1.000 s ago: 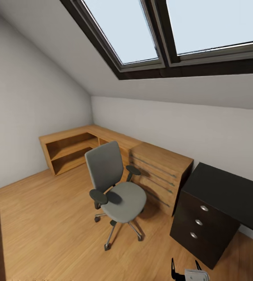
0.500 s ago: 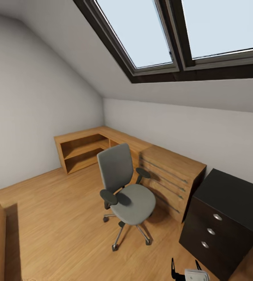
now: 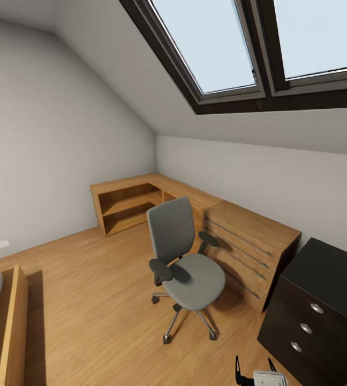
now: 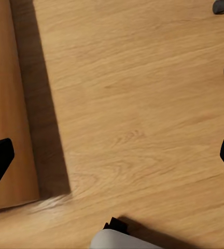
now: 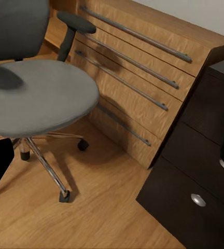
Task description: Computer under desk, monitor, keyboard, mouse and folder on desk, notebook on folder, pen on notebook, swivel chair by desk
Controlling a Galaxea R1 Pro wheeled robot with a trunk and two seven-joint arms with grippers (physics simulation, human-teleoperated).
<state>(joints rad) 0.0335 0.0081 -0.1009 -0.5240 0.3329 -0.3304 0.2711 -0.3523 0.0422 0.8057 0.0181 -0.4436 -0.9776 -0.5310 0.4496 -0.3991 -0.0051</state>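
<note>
so the whole head view has slid over compared with a second ago, which is the camera turning, not the furniture moving. The swivel chair (image 3: 183, 262) sits in about the same spot on the wood floor (image 3: 98, 300), just shown further right in the picture now. Its seat looks bare. It stands just beside the light-wood drawer cabinet (image 3: 254, 252), its far armrest close to the cabinet front.

The black desk (image 3: 323, 300) has drifted toward the right edge, so less of its top shows; three round silver knobs are visible on its drawer unit. A wooden bed frame (image 3: 13, 327) with a white mattress edge has come into view at lower left, plus more of the left wall.

In the right wrist view, the right gripper (image 5: 114, 155) has its dark fingertips spread to opposite edges of the picture, wide open with nothing between them. Same for the left gripper (image 4: 112, 155) in the left wrist view: wide apart, empty, over bare floor next to the bed frame
</note>
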